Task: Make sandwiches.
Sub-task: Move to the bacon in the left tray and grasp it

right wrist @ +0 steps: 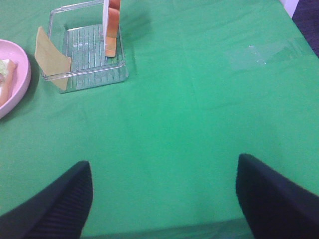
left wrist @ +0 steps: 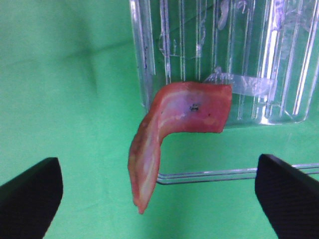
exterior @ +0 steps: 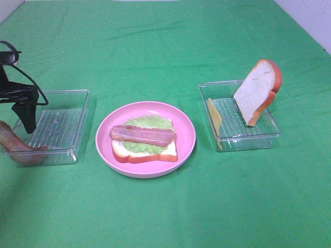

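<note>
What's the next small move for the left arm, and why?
Probably lower the left gripper onto the loose bacon strip and close. Its jaws stand open and empty, with that strip in view between them, draped over the rim of the left tray. The sandwich on the pink plate is unfinished: no top slice yet.

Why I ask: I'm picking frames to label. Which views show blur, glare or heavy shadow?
Exterior high: soft, even light, sharp throughout, only a faint shadow under the plate. Left wrist: white glare streaks on the clear tray, bacon fairly sharp, jaws dark and blurred. Right wrist: jaws out of focus, cloth evenly lit.
</note>
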`<state>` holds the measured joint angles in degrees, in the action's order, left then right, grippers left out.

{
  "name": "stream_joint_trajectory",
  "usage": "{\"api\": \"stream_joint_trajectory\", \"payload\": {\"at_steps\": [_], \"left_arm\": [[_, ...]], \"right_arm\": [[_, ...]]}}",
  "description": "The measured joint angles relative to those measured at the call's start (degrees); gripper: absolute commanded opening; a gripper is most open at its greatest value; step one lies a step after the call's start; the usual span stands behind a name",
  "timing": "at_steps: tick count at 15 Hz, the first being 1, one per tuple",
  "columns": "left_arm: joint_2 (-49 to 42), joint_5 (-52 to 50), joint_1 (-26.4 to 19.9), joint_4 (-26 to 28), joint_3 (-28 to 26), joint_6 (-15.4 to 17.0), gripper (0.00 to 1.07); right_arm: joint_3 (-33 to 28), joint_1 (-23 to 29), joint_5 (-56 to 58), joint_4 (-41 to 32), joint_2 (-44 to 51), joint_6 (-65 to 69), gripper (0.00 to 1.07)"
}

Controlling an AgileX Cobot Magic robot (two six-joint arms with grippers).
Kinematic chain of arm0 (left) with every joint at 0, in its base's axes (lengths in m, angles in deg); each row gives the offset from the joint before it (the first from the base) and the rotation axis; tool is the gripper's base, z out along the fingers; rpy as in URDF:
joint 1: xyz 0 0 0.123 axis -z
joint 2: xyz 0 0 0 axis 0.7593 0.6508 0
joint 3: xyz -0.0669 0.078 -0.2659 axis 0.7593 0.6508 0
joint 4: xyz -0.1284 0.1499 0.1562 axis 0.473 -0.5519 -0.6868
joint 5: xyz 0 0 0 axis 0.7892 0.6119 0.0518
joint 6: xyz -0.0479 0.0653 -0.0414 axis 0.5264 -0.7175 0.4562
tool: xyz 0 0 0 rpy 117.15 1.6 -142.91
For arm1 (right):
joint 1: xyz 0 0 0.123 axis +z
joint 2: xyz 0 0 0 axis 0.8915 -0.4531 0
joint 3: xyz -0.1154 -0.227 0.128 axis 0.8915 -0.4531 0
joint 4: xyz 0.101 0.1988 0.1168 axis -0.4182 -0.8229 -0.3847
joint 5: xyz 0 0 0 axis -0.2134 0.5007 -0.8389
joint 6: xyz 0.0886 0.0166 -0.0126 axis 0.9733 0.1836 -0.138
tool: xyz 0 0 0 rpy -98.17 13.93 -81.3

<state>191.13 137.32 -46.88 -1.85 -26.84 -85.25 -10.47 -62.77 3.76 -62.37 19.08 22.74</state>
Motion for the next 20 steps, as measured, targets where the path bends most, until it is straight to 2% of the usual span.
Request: {"api": "stream_joint_trajectory", "payload": {"at_steps": [4, 5, 8, 14, 15, 16, 19, 20], "left_arm": [[1.83, 0.06, 0.0, 0.0, 0.0, -0.11, 0.94], [1.83, 0.06, 0.0, 0.0, 0.0, -0.17, 0.89], [1.83, 0.06, 0.0, 0.0, 0.0, -0.23, 0.61], [1.83, 0.11, 0.0, 0.0, 0.0, 0.0, 0.58], [1.83, 0.23, 0.0, 0.0, 0.0, 0.17, 0.54], [1.83, 0.46, 0.0, 0.0, 0.0, 0.29, 0.47], [1.83, 1.89, 0.0, -1.32, 0.0, 0.46, 0.0], [1.83, 1.95, 0.0, -1.43, 0.0, 0.46, 0.0]], "right_arm": [[0.0, 0.0, 0.0, 0.0, 0.0, 0.0, 0.77], [0.0, 0.0, 0.0, 0.0, 0.0, 0.0, 0.77], [0.0, 0.0, 0.0, 0.0, 0.0, 0.0, 0.77], [0.0, 0.0, 0.0, 0.0, 0.0, 0.0, 0.77], [0.0, 0.0, 0.0, 0.0, 0.0, 0.0, 0.77], [0.0, 0.0, 0.0, 0.0, 0.0, 0.0, 0.77], [0.0, 0.0, 0.0, 0.0, 0.0, 0.0, 0.77], [0.0, 0.0, 0.0, 0.0, 0.0, 0.0, 0.77]]}}
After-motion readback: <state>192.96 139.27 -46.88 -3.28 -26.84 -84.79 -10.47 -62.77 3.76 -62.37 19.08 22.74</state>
